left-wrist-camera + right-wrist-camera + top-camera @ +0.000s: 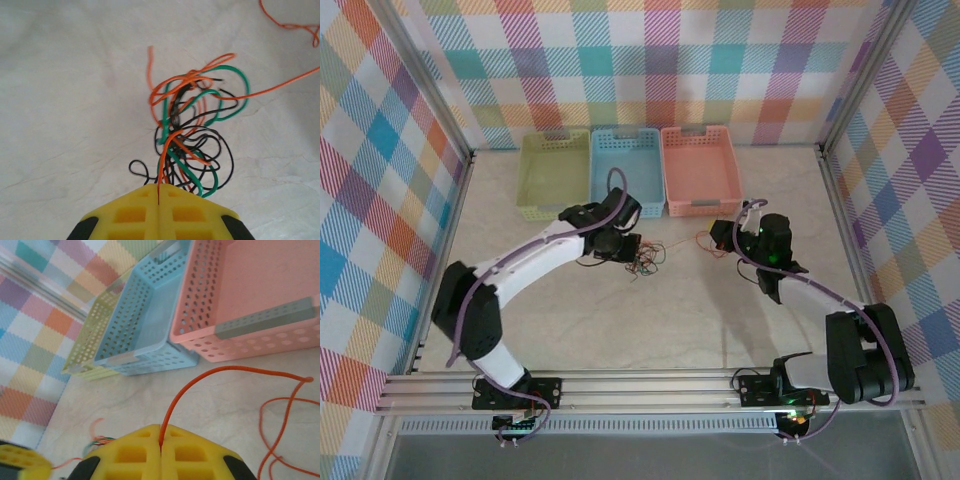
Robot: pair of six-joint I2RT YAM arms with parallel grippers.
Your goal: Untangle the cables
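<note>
The cables (pixel 192 135) lie knotted on the pale table: thin orange, green and black wires looped through each other. My left gripper (pixel 158 200) hangs just at the near edge of the knot, its yellow jaws shut on one orange strand that rises out of the tangle. From above, this tangle (pixel 645 262) sits at mid-table beside the left gripper (pixel 625 246). My right gripper (pixel 161 439) is shut on an orange wire (pixel 225 370) that arcs up and off to the right. In the top view the right gripper (pixel 720 238) stands to the right of the knot.
Three perforated baskets line the back of the table: green (pixel 545 211), blue (pixel 626 135) and pink (pixel 702 207). The right wrist view has the pink basket (pixel 260 325) and blue basket (pixel 150 360) close ahead. Checked walls and aluminium rails enclose the table.
</note>
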